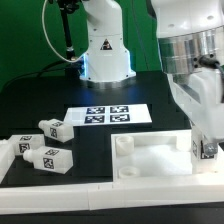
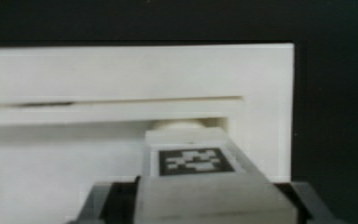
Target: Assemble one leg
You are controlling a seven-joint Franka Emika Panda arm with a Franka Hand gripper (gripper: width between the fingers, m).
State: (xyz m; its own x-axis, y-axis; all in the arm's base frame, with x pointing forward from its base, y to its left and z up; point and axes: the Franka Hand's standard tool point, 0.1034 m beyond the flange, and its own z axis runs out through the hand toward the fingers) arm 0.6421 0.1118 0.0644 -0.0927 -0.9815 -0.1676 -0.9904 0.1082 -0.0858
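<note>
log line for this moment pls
step: leg onto tabletop | gripper: shut on leg, at tabletop corner on exterior view's right | spare legs: loose, exterior view's left | marker board: behind tabletop

Marker board [image 1: 105, 116]: thin flat white sheet printed with black square tags, lying flat on the black table [image 1: 160, 115]; taken as landmark. Tabletop [image 1: 150, 160]: large flat white tray-like part with raised rim, on the table in front of the marker board and toward the exterior view's right, apart from it. White border strip [image 1: 60, 192] runs along the table's near edge, in front of the marker board. Green backdrop [image 1: 25, 40] behind the marker board.
</note>
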